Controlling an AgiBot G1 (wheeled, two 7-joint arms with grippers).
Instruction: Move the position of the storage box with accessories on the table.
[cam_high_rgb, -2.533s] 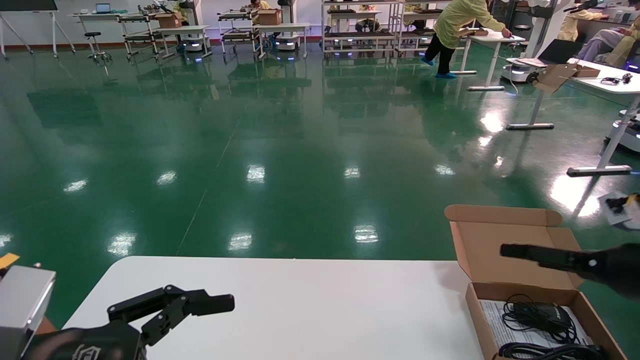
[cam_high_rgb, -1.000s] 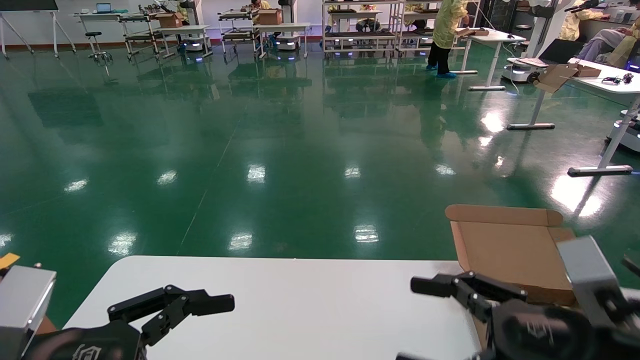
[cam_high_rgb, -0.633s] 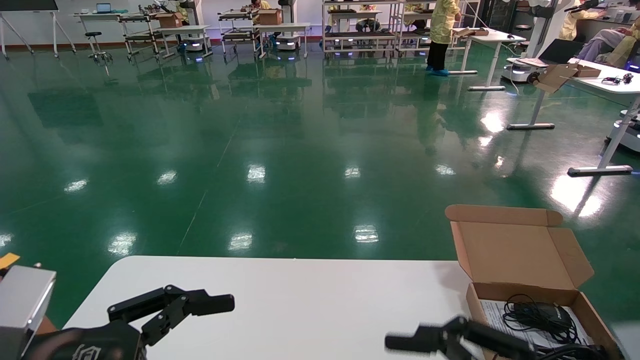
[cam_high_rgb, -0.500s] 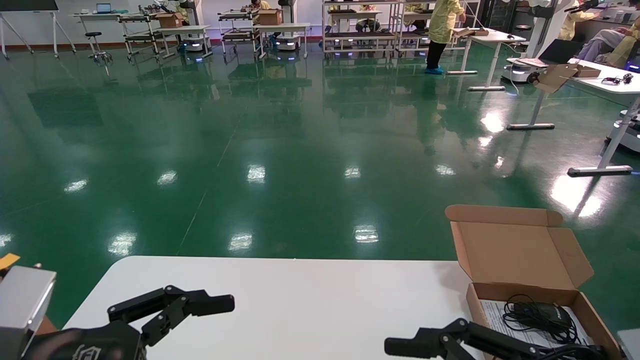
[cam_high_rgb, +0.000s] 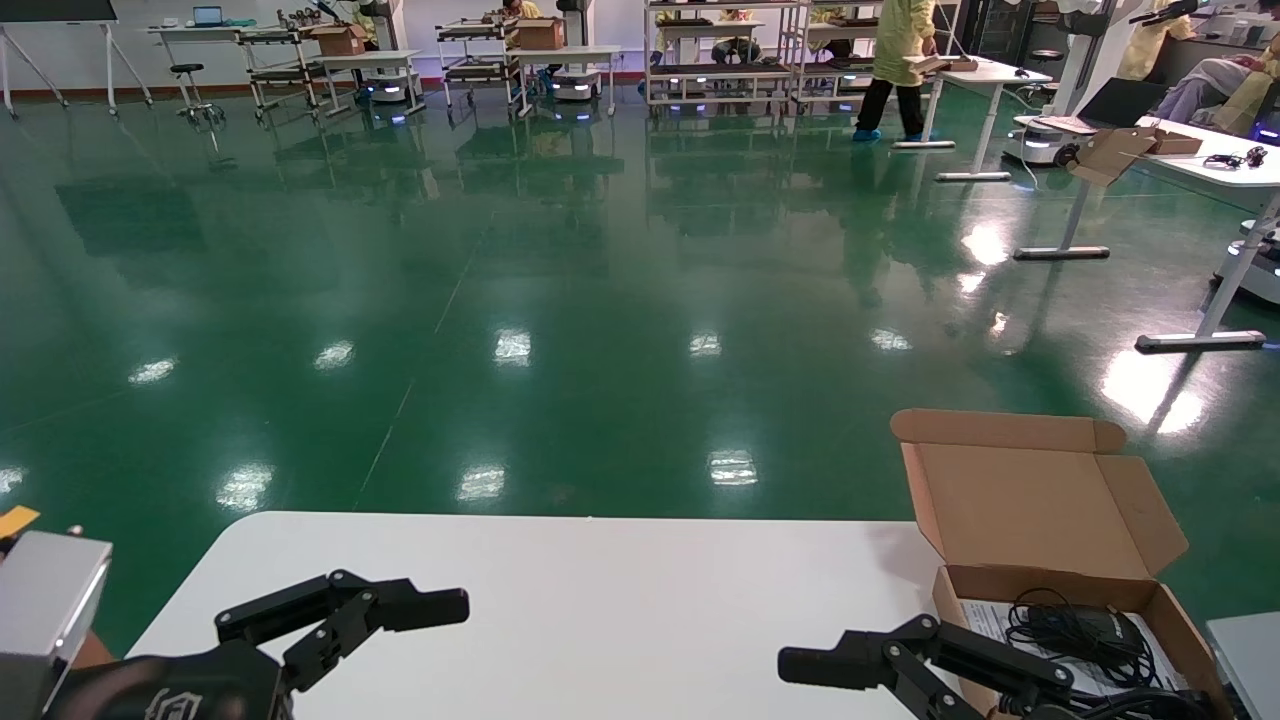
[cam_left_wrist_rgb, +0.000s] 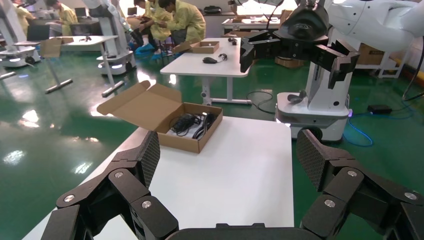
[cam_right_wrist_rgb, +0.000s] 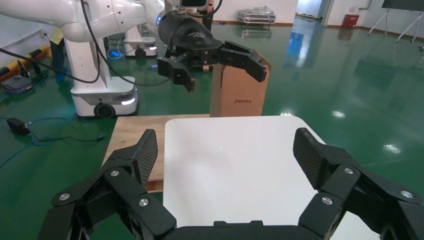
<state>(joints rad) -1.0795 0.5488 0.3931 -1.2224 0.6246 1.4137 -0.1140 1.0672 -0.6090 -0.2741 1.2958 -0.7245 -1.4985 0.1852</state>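
Observation:
The storage box (cam_high_rgb: 1040, 505) is a shallow brown cardboard mailer, standing open at the right end of the white table (cam_high_rgb: 600, 580) with its lid raised. Inside lie the accessories (cam_high_rgb: 1075, 628), black coiled cables on a white printed sheet. My right gripper (cam_high_rgb: 830, 680) hovers high above the table, just left of the box, open and empty. My left gripper (cam_high_rgb: 400, 620) is parked open at the front left. The left wrist view shows the box (cam_left_wrist_rgb: 165, 107) with the cables (cam_left_wrist_rgb: 192, 122) beyond that open gripper (cam_left_wrist_rgb: 228, 155). My right gripper (cam_right_wrist_rgb: 226, 150) is open over bare tabletop (cam_right_wrist_rgb: 235, 160).
A tall brown carton (cam_right_wrist_rgb: 237, 90) stands past the table's left end, beside a wooden surface (cam_right_wrist_rgb: 132, 135). Green floor lies beyond the far edge, with other white desks (cam_high_rgb: 1220, 165) and a person in yellow (cam_high_rgb: 900, 50) far off.
My right arm swung up from in front of the box lid and leftward, ending high above the table beside the box. The box and the left arm have not moved.

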